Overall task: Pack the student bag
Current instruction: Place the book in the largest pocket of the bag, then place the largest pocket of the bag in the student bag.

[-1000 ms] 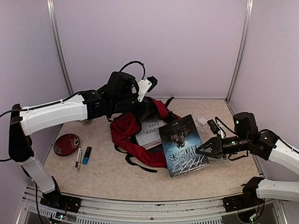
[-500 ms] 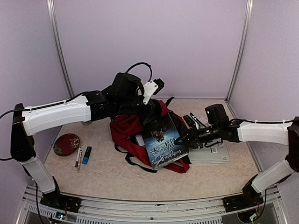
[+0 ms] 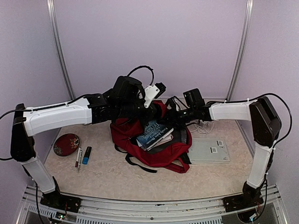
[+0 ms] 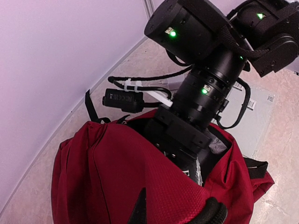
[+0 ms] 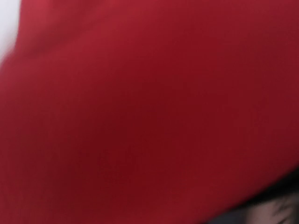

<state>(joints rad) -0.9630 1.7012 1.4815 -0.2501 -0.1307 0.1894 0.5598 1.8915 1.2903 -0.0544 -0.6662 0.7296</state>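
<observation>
– Red bag (image 3: 161,156), middle of the table (image 3: 107,175), its mouth lifted open. Which step is this?
– Loading the book (image 3: 153,134), I'd say. It lies slanted in the opening, inside the bag, on top of another book.
– And the grippers?
– The left gripper (image 4: 176,212) is pinched tight on a fold of the bag's top edge and holds the mouth up. The right gripper (image 3: 170,119) reaches into the mouth from the right, over the book.
– Is it gripping the book?
– Can't tell. Its own camera shows only blurred red cloth, and from above the fingers are hidden.
– Next move?
– Probably easing the book deeper while the mouth is held up. After that, likely the grey pad (image 3: 209,150) lying right of the bag, then the pens (image 3: 81,156) on the left.
</observation>
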